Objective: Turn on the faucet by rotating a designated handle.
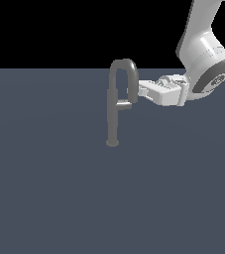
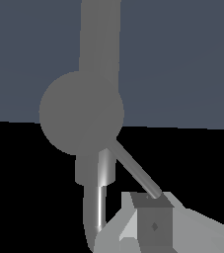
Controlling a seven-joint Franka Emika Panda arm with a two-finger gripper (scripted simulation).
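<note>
Gripper beside the faucet spout

The gripper [image 1: 140, 90] reaches sideways near the faucet [image 1: 113, 106], just above the handle [image 1: 124, 105]; I cannot tell if its fingers are open.

No words or numbers to read

There is no writing, label, brand, number or sign in either view.
</note>
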